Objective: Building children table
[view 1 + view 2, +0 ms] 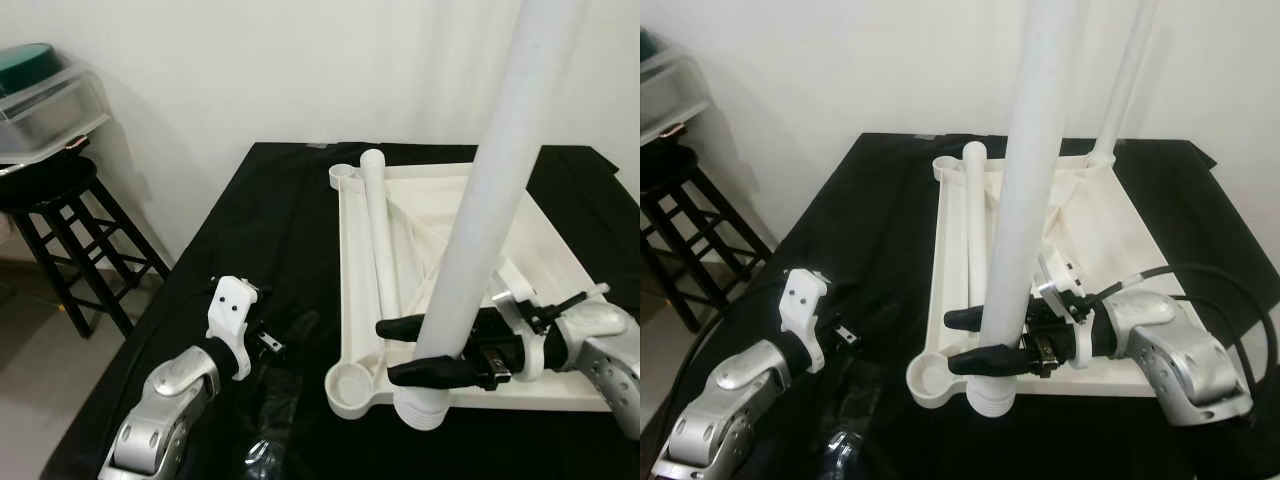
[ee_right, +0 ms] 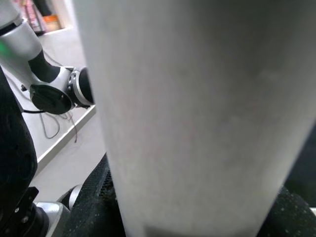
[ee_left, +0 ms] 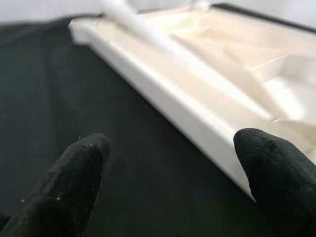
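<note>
A white children's table top (image 1: pixel 560 250) lies upside down on a black cloth (image 1: pixel 260 220). My right gripper (image 1: pixel 425 350) is shut on an upright white leg (image 1: pixel 490 200), low down. The leg's foot (image 1: pixel 425 410) is in the air above the top's front rim, just right of an empty corner socket (image 1: pixel 352 385). A second leg (image 1: pixel 380 230) lies flat inside the top along its left rim. A third leg (image 1: pixel 1125 80) stands upright at the far corner. My left gripper (image 3: pixel 173 182) is open, low over the cloth just left of the top's left rim (image 3: pixel 163 94), with nothing in it.
A black wooden stool (image 1: pixel 60 210) stands at the left by the white wall, with a clear plastic bin (image 1: pixel 45 100) on it. Crinkled clear wrap (image 1: pixel 265 445) lies on the cloth near the front edge. The cloth's left edge drops to the floor (image 1: pixel 40 350).
</note>
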`<state>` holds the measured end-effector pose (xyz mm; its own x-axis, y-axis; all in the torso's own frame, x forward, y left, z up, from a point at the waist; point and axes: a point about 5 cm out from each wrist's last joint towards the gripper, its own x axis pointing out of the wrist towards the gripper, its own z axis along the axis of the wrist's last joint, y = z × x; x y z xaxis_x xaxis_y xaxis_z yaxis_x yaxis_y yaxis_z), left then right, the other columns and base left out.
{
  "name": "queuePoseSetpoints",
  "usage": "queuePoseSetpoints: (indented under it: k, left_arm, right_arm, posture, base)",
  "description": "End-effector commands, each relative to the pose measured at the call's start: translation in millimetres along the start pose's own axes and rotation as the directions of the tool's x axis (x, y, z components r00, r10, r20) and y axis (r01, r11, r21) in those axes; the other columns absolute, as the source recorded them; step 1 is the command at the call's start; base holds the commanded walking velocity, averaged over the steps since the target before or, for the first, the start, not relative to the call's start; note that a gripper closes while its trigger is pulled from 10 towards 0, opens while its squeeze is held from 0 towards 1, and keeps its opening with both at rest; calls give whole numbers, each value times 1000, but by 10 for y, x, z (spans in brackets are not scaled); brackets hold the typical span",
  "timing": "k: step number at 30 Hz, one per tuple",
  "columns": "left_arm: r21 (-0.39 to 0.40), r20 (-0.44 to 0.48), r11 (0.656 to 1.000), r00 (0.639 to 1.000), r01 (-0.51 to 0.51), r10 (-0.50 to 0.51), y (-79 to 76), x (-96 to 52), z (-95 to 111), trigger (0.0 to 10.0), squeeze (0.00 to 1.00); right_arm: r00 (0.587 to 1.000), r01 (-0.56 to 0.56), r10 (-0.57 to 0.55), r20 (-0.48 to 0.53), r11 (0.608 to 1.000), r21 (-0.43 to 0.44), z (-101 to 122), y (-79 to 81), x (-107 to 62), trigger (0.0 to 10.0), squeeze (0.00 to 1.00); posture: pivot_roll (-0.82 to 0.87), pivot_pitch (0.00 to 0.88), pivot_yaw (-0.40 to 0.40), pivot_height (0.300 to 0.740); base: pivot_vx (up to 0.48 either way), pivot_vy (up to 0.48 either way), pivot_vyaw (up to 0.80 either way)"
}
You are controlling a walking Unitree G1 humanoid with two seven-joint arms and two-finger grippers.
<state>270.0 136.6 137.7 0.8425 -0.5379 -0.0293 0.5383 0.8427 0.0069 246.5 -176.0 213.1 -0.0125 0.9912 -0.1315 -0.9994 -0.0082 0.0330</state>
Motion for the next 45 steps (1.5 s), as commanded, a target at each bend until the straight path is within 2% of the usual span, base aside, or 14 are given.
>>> queuePoseSetpoints:
  k: [1, 21, 26, 31, 36, 37, 38, 45]
  left_arm:
    - [0, -39, 1000, 999, -19, 19, 30, -32, -68, 10000, 0]
    - [2, -58, 999, 997, -41, 41, 50, -49, -120, 10000, 0]
    - [3, -66, 999, 997, -41, 41, 42, -89, -135, 10000, 0]
    - [2, -75, 999, 997, -34, 34, 12, -136, -151, 10000, 0]
    - [4, -81, 1000, 996, -31, 31, 7, -157, -155, 10000, 0]
    - [7, -88, 999, 995, -38, 39, 21, -186, -161, 10000, 0]
    - [8, -89, 999, 995, -41, 42, 25, -194, -160, 10000, 0]
    - [10, -88, 999, 995, -46, 47, 22, -202, -158, 10000, 0]
  right_arm:
    - [1000, -18, 18, -2, 1000, -19, 24, 0, 54, 10000, 0]
    - [1000, -30, 30, -7, 999, -28, 16, -81, 113, 10000, 0]
    - [999, -40, 40, -35, 999, -22, -1, -106, 90, 10000, 0]
    - [1000, -19, 18, -21, 999, -37, 22, -171, 111, 10000, 0]
    - [999, -37, 37, -4, 999, -37, 25, -158, 177, 10000, 0]
    - [994, -107, 107, 3, 994, -26, -15, -77, 351, 10000, 0]
    - [990, -140, 140, -1, 990, -18, -36, -36, 416, 10000, 0]
    - [982, -185, 184, -35, 983, -13, -92, 9, 482, 10000, 0]
  posture:
    - [-41, 75, 26, 740]
    - [-20, 78, 31, 740]
    - [-16, 88, 30, 740]
    - [-6, 105, 33, 740]
    - [-5, 111, 34, 740]
    - [4, 127, 34, 740]
    - [7, 130, 32, 740]
    - [9, 135, 29, 740]
  base:
    - [0, 0, 0]
    - [0, 0, 0]
    - [0, 0, 0]
    - [0, 0, 0]
    - [0, 0, 0]
    - [0, 0, 0]
    - [0, 0, 0]
    - [0, 0, 0]
